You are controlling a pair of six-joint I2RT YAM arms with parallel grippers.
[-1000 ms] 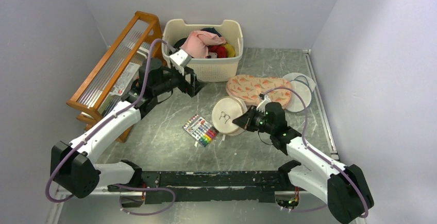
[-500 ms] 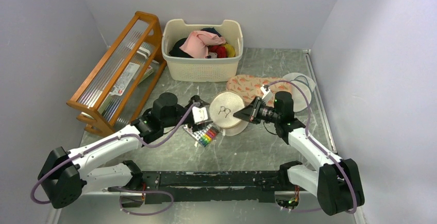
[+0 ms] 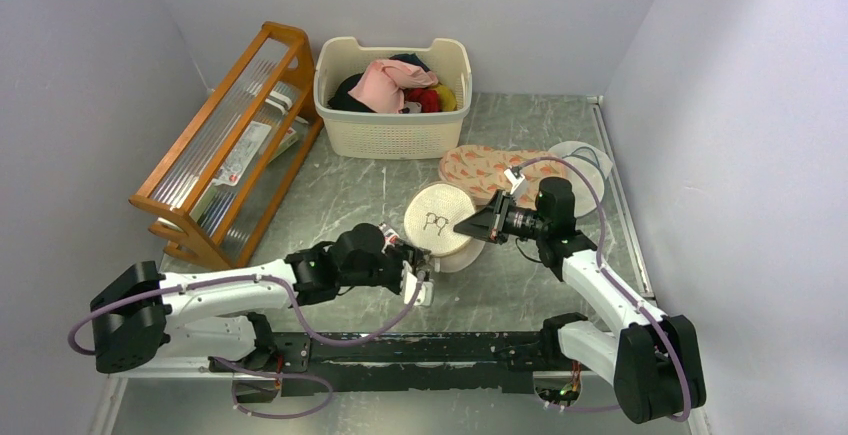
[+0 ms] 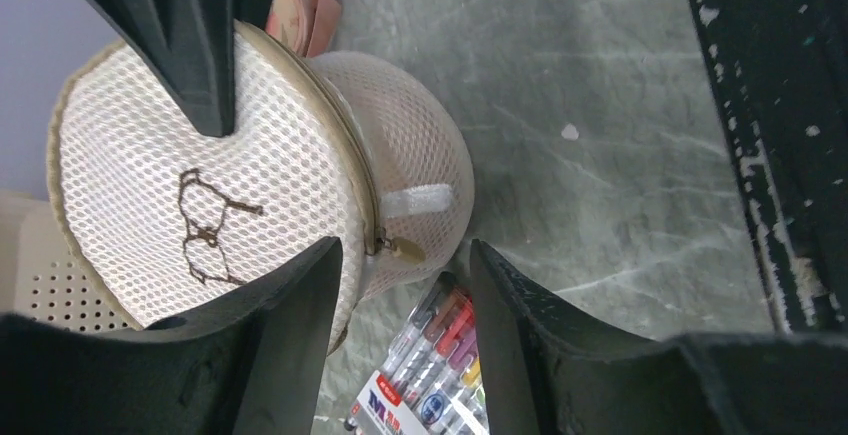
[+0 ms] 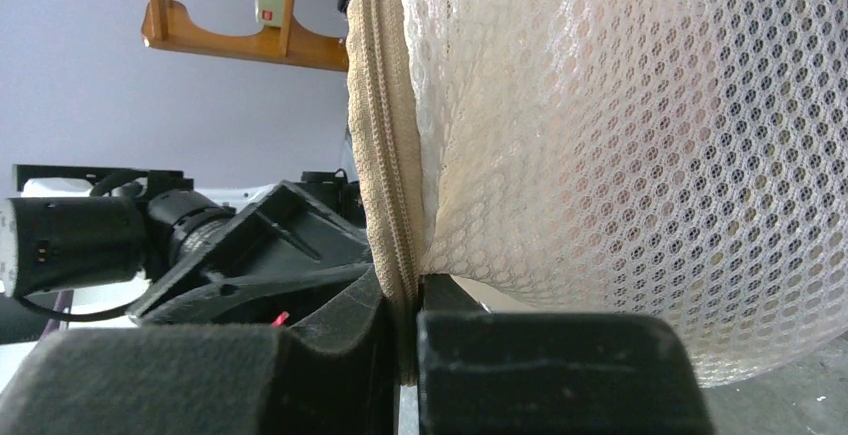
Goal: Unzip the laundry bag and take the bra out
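Laundry bag [image 3: 438, 220] sits near the middle of the desk [image 3: 520, 290], a little toward the right edge. It is tipped up on its side, so its round mesh lid faces the near left corner. The black emblem [image 3: 435, 223] shows at the lid's centre. The bag's lower body touches the desk surface.

The right pincer [image 3: 465, 225] reaches in from the right. It is clamped tight on the bag's rim, with the zip band pinched between its two fingers. In the right wrist view the zip [image 5: 385, 155] runs up from that grip, and the stretch in sight is closed.

The left pincer [image 3: 415, 280] lies low along the near side of the bag. Its jaws are partly apart and hold nothing. In the left wrist view the zip pull [image 4: 408, 249] hangs in the gap between the fingertips and touches neither. A small white tab [image 4: 420, 198] sticks out of the bag's side just above the pull.

A pack of coloured markers [image 4: 420, 395] lies on the desk just beside the bag, under the left pincer. Peach printed fabric [image 3: 480, 167] and a white mesh disc [image 3: 585, 170] lie behind the bag, toward the far right corner. A cream basket [image 3: 390, 135] of clothes stands at the far edge, with a wooden rack [image 3: 220, 145] along the left edge.
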